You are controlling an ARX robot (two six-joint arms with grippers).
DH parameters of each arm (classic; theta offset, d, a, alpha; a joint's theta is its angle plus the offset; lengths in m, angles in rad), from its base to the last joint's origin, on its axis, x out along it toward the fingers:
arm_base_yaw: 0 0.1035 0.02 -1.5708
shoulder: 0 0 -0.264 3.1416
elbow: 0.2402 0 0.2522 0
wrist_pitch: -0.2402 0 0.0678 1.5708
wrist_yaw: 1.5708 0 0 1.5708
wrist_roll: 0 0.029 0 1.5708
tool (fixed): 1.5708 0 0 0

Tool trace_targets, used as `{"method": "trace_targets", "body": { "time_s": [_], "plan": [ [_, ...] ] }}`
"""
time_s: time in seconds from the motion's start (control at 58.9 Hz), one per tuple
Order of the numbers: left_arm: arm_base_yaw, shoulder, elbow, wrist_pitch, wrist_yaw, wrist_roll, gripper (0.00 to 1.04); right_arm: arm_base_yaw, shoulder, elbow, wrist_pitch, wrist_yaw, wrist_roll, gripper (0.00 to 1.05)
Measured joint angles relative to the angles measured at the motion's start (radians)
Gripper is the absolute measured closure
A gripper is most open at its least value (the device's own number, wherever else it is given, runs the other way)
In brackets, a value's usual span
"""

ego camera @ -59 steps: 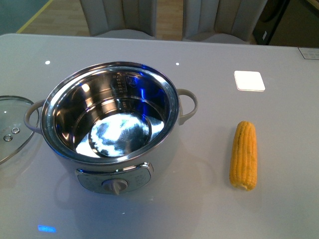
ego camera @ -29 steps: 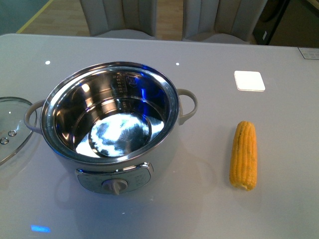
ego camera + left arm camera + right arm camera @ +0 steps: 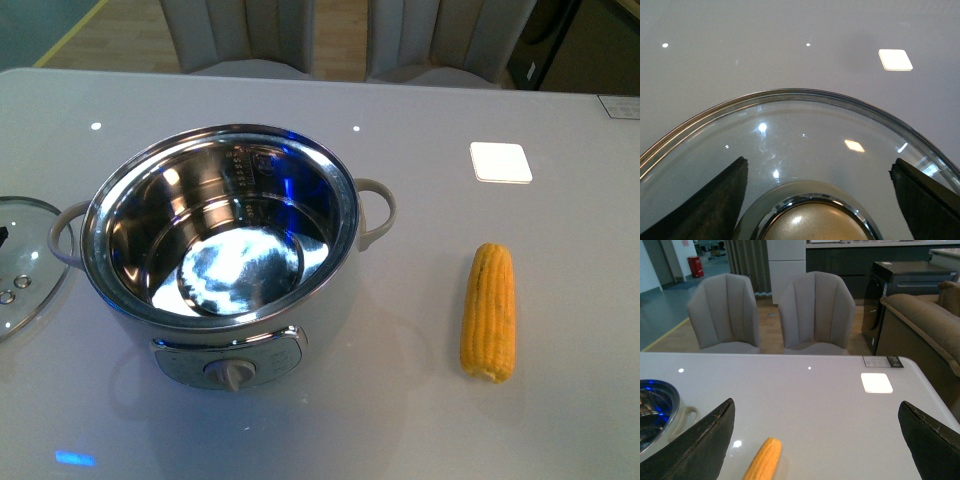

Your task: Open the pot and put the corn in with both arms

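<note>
On table (image 3: 570,420): one pot (image 3: 140,235), one corn (image 3: 489,312).

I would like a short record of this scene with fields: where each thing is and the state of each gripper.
pot: lid off, empty inside
lid: lying on the table, left of the pot
corn: on the table, right of the pot, not held
left gripper: jaws open, either side of the lid's knob
right gripper: jaws open, empty
</note>
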Motion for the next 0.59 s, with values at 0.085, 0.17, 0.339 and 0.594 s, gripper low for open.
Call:
{"method": "trace_targets", "body": {
  "time_s": [0.085,0.17,0.339,0.594],
  "plan": [
    [0.000,0.000,0.000,0.000,0.005,-0.003,0.05,0.000,0.000,0.000,0.000,0.000,0.000,0.09],
    [0.002,-0.005,-0.008,0.006,-0.001,-0.013,0.07,0.000,0.000,0.000,0.000,0.000,0.000,0.09],
    [0.020,-0.050,-0.058,0.021,-0.018,-0.040,0.07,0.000,0.000,0.000,0.000,0.000,0.000,0.09],
    [0.051,-0.207,-0.138,0.016,-0.027,-0.041,0.07,0.000,0.000,0.000,0.000,0.000,0.000,0.09]
  ]
}}
